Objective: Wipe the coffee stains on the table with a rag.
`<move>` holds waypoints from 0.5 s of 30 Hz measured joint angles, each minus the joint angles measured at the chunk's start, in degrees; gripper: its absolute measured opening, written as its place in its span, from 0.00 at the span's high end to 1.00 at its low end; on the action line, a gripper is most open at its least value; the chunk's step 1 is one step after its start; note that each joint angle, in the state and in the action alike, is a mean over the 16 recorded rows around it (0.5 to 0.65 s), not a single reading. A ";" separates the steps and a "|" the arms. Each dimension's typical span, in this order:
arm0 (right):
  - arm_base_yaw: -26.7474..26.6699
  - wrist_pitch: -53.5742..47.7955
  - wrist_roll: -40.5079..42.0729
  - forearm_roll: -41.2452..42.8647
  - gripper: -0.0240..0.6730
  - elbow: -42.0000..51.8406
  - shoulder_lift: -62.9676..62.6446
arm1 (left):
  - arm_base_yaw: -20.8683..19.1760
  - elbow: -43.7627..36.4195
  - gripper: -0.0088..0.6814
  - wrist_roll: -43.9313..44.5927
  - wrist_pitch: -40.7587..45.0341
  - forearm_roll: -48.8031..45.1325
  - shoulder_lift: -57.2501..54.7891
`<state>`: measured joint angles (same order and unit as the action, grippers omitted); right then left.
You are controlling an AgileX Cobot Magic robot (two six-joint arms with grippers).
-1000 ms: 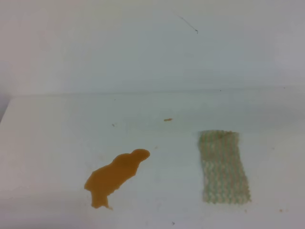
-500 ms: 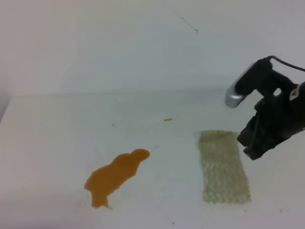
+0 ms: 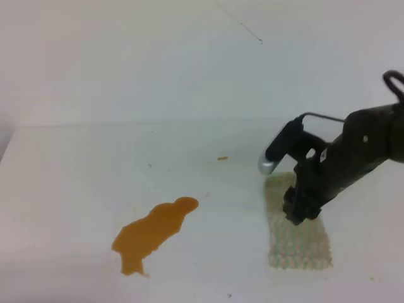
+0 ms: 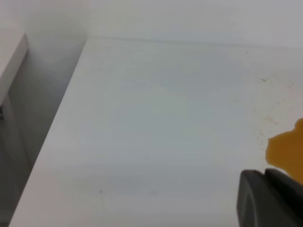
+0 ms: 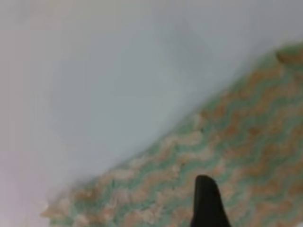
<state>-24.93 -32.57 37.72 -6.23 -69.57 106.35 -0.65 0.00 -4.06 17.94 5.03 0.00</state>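
Observation:
The coffee stain (image 3: 154,232) is an orange-brown glossy blotch on the white table (image 3: 76,183), front left of centre. Its edge also shows in the left wrist view (image 4: 286,153). The green and beige rag (image 3: 302,246) lies flat at the front right. My right gripper (image 3: 297,213) hangs low over the rag's far half and covers part of it. The right wrist view shows the rag (image 5: 246,142) close up with one dark fingertip (image 5: 205,194) over it; the jaw gap is hidden. Only a dark part of my left gripper (image 4: 270,201) shows, beside the stain.
A tiny brown crumb (image 3: 222,158) lies behind the stain, mid-table. A white wall (image 3: 189,63) rises behind the table. In the left wrist view the table's left edge (image 4: 52,137) drops off, with a white panel (image 4: 9,61) beyond it.
My right arm has come into view from the right and moved left and down, from beside the rag's far right corner to over the rag. Stain and rag have not moved.

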 joint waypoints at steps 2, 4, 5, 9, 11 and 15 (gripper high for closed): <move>0.00 1.19 -0.04 -0.03 0.36 -0.05 2.01 | 0.00 0.00 0.99 0.00 0.00 0.00 0.00; 0.00 1.96 -0.08 -0.05 0.36 -0.14 3.83 | 0.00 0.00 0.99 0.00 0.00 0.00 0.00; 0.00 2.24 -0.11 -0.07 0.36 -0.22 4.68 | 0.00 0.00 0.99 0.00 0.00 0.00 0.00; 0.02 3.07 -0.27 -0.18 0.37 -0.38 7.32 | 0.00 0.00 0.99 0.00 0.00 0.00 0.00; 0.02 3.50 -0.34 -0.33 0.40 -0.53 8.29 | 0.00 0.00 0.99 0.00 0.00 0.00 0.00; 0.02 4.18 -0.41 -0.88 0.50 -0.81 9.58 | 0.00 0.00 0.99 0.00 0.00 0.00 0.00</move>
<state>-24.90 -28.39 37.32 -7.11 -70.38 115.92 -0.65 0.00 -4.06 17.94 5.03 0.00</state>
